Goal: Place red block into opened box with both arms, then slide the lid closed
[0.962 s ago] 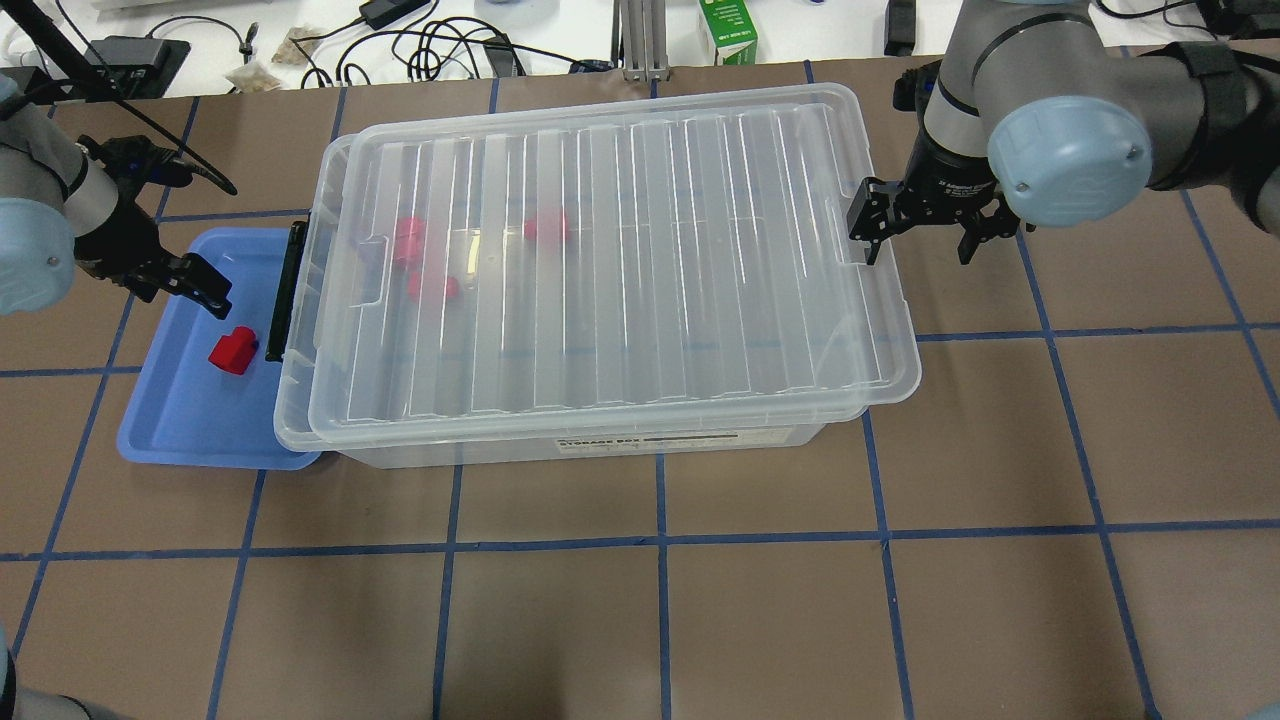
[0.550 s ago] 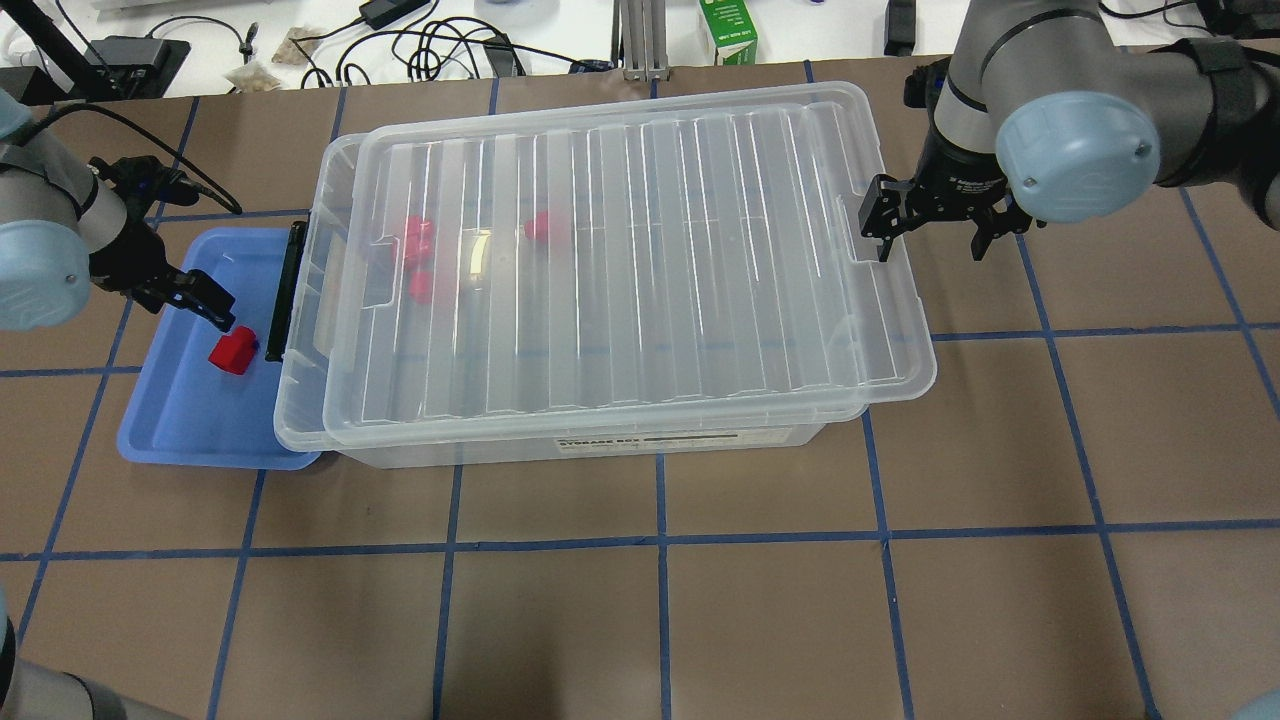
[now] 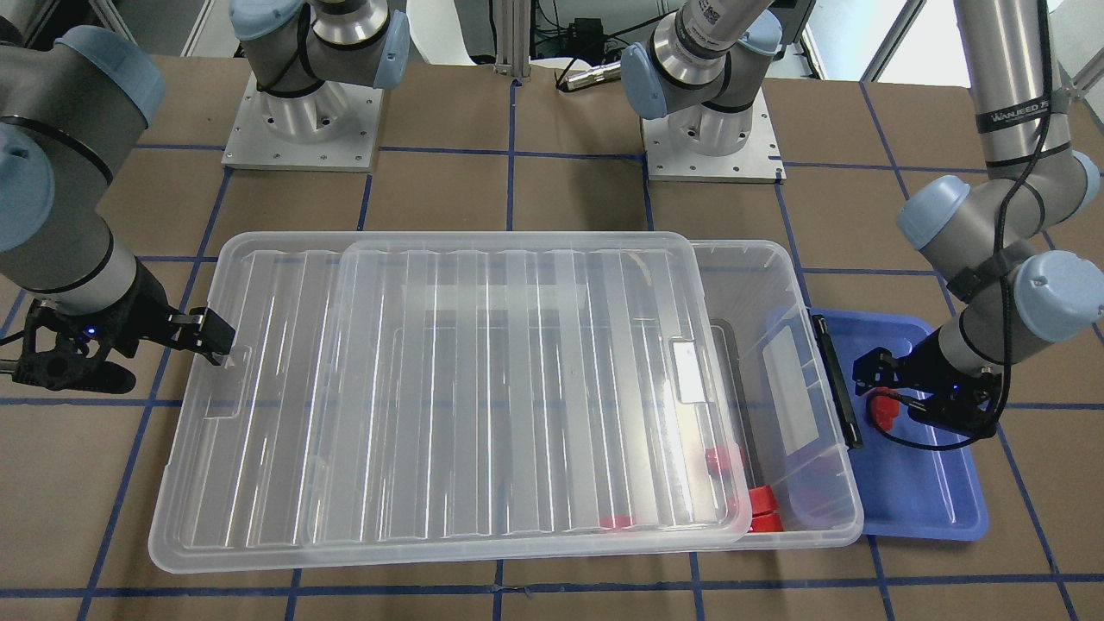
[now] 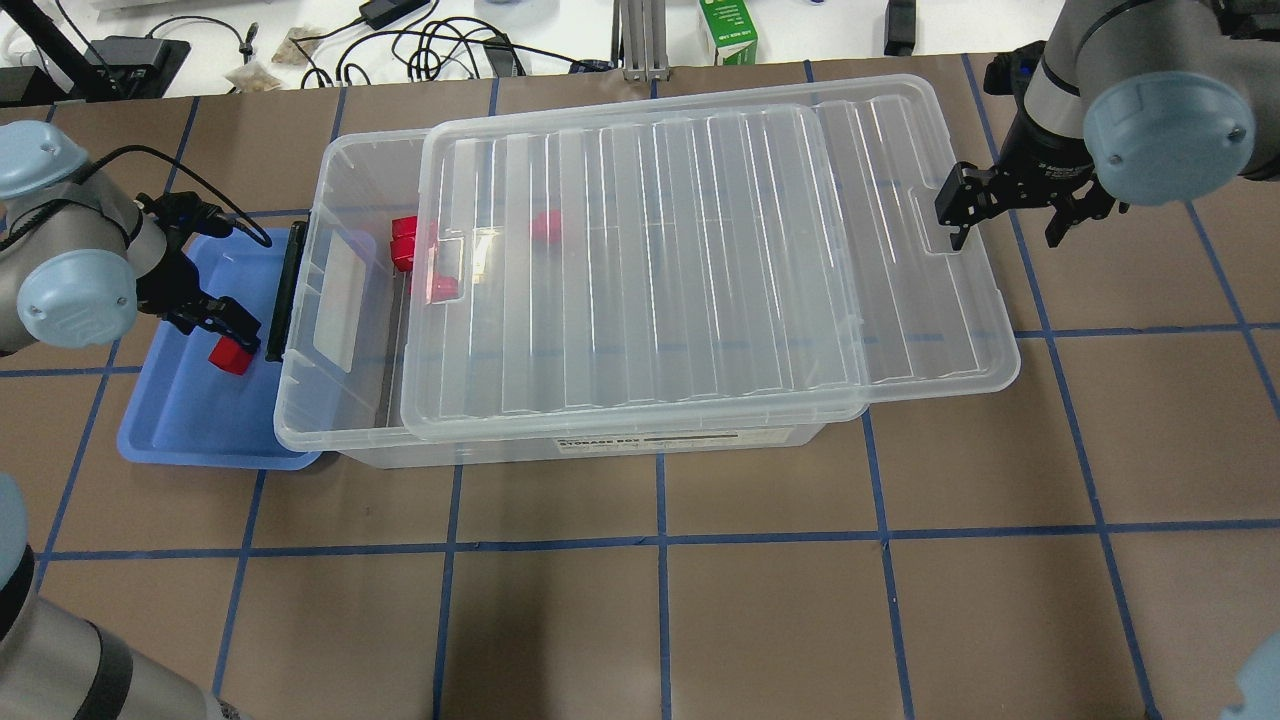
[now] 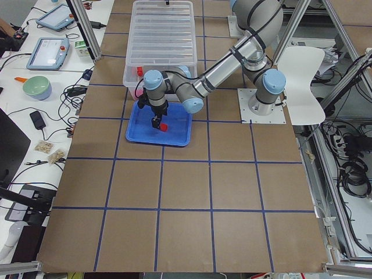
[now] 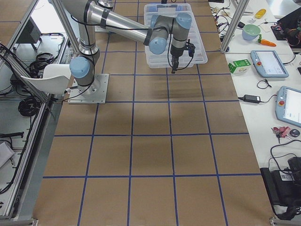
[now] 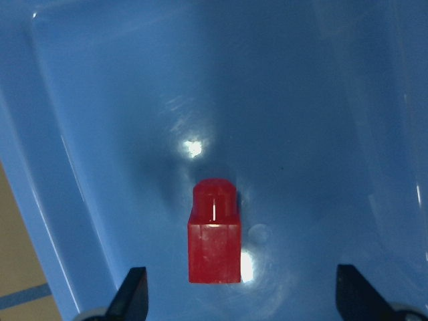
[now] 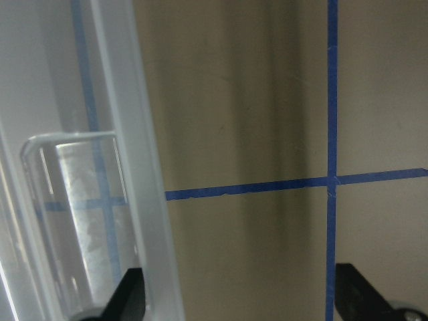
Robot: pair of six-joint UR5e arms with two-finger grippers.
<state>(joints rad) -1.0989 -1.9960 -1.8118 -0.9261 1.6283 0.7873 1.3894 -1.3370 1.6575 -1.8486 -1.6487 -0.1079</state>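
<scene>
1. Brown tabletop (image 4: 660, 620), gridded with blue tape, carries everything.
2. The red block (image 7: 214, 244) is small and glossy. It has a cube body with a narrower, rounded stub at one end, and light glints off its top.
3. It lies flat on the floor of the blue tray (image 4: 170, 420), towards the side nearest the box. In the left wrist view its long axis runs up the picture, crosswise to the line between the fingertips, with the stub at the upper end.
4. The left hand (image 7: 242, 297) hangs directly over it, fingers spread, one tip on each side of the block and neither touching it.
5. The box (image 4: 480, 450), of clear plastic, stands just beside the tray. Its black bar (image 4: 283, 290) is on the short side facing the tray.
6. Several other red blocks (image 4: 404, 245) lie inside near the bar end, some uncovered and some seen through the lid.
7. The lid (image 4: 700, 250), ribbed and translucent, rests on the box. It is shifted towards the robot's right, overhanging that short side and leaving a strip open at the bar end.
8. The right hand (image 4: 1007, 228) is spread wide. One finger is at the notch in the lid's overhanging end, the other beyond the rim over the tabletop.
</scene>
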